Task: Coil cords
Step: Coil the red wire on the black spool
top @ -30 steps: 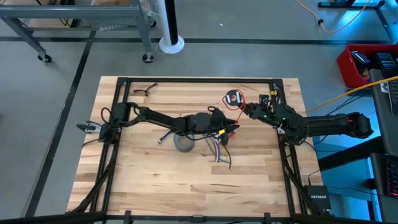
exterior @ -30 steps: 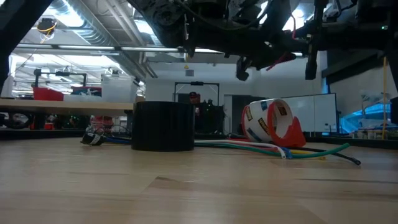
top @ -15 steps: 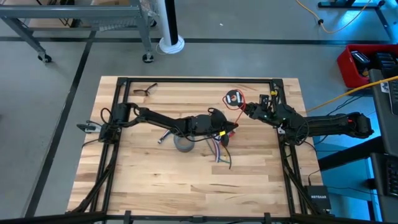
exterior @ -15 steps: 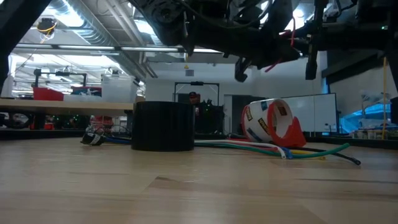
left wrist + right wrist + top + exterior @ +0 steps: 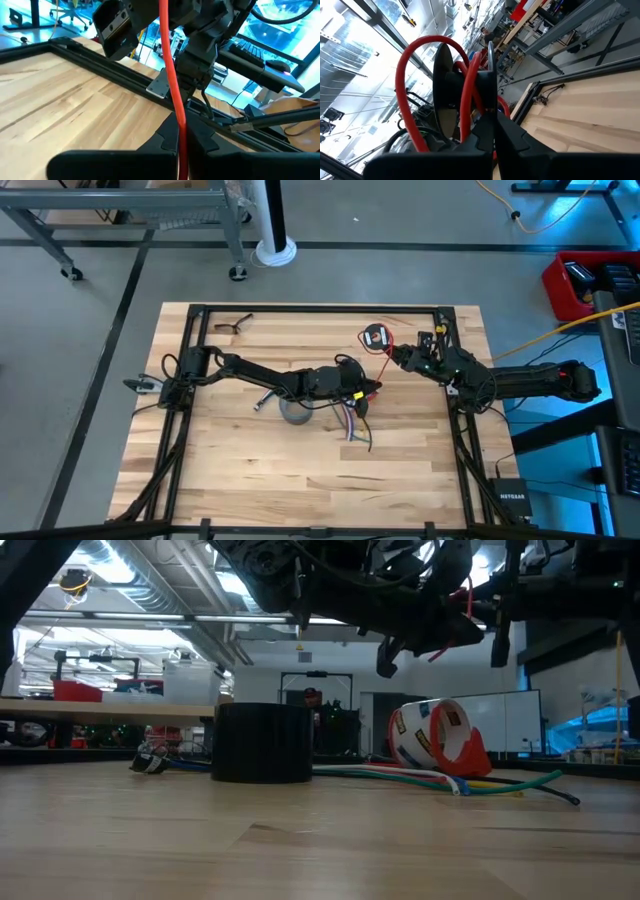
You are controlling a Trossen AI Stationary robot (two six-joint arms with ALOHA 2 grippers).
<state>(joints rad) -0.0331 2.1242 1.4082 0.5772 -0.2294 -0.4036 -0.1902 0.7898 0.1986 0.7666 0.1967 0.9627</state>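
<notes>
A thin red wire (image 5: 386,368) runs from a small black round spool (image 5: 375,337) down to my left gripper (image 5: 372,388), which is shut on it above the table's middle. My right gripper (image 5: 396,356) is shut on the spool, held up over the far right part of the table. In the right wrist view the spool (image 5: 445,95) carries loose red loops (image 5: 405,85). In the left wrist view the red wire (image 5: 170,65) rises from my left gripper (image 5: 179,140) toward the right arm. My left gripper pinches the red wire (image 5: 181,125) between its two shut fingers. The wire passes lengthwise between them and runs on, fairly straight, toward the spool. It is clear of the table. My right gripper pinches the rim of the spool's thin disc (image 5: 490,102) between its two fingers. The spool is held clear of the table with its discs roughly flat. Red wire loops stand loose around it.
A grey tape roll (image 5: 295,412) and a bundle of coloured cords (image 5: 350,422) lie below the left arm. A red and white tape dispenser (image 5: 440,735) stands by the cords. Glasses (image 5: 230,327) lie at the far left. A black frame (image 5: 320,308) borders the table.
My left gripper has closed on the red wire. The spool and my right gripper have stayed where they were.
</notes>
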